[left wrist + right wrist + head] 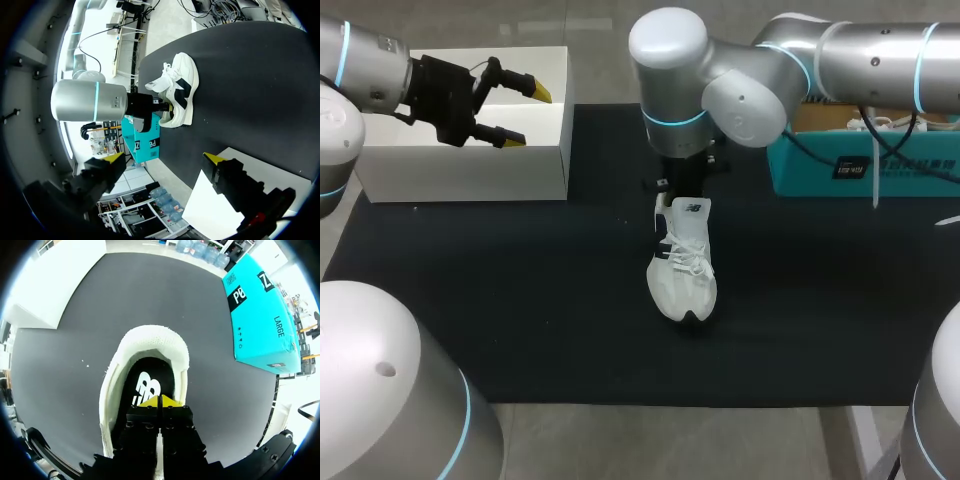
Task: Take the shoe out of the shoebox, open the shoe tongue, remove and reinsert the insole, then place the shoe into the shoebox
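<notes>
A white shoe (682, 280) with dark side marks stands upright on the black mat (520, 300), its toe toward the near edge. My right gripper (159, 401) is shut, its yellow tips pressed together inside the shoe's heel opening (150, 337), just over the black insole (147, 377). Nothing shows between the tips. From the left wrist view, the shoe (181, 90) has the right arm's gripper at its heel. My left gripper (525, 115) hangs open and empty over the white shoebox (470, 170) at the back left.
A teal box (860, 160) sits at the back right of the mat, beside the right arm. The white shoebox's wall (210, 200) lies just under my left gripper (165, 158).
</notes>
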`<state>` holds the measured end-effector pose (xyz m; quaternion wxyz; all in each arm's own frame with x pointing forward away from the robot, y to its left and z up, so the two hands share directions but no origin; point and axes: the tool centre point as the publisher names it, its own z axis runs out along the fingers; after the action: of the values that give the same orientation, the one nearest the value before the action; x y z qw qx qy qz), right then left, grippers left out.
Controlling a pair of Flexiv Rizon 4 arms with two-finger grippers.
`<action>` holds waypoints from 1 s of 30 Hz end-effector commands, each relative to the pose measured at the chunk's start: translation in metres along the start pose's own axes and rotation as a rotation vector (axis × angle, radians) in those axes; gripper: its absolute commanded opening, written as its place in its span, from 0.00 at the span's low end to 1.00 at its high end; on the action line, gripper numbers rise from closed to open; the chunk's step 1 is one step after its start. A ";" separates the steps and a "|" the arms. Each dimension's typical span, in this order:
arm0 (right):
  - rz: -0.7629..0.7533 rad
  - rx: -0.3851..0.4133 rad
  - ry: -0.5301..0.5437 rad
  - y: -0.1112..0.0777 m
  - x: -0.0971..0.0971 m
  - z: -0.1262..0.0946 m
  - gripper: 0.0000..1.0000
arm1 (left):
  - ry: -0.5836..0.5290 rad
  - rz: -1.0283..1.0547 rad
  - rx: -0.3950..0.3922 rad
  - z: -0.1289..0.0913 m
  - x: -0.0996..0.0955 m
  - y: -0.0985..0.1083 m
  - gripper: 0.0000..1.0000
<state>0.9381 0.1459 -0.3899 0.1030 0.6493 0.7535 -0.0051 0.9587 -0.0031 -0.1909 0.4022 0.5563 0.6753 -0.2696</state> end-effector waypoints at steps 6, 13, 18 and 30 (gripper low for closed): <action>-0.010 0.046 0.050 0.005 0.010 0.034 0.00 | 0.003 0.000 0.000 0.000 0.000 0.000 1.00; -0.018 0.038 0.033 0.002 0.012 0.022 0.00 | 0.003 0.000 0.000 0.000 0.000 0.000 1.00; -0.021 -0.020 -0.020 0.008 0.001 -0.002 0.00 | 0.003 0.000 0.000 0.000 0.000 0.000 1.00; -0.061 -0.089 -0.025 0.031 0.002 0.020 0.00 | 0.003 0.000 0.000 0.000 0.000 0.000 1.00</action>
<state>0.9676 0.1483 -0.3928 0.1415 0.6209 0.7709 0.0117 0.9587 -0.0030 -0.1908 0.4022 0.5563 0.6754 -0.2695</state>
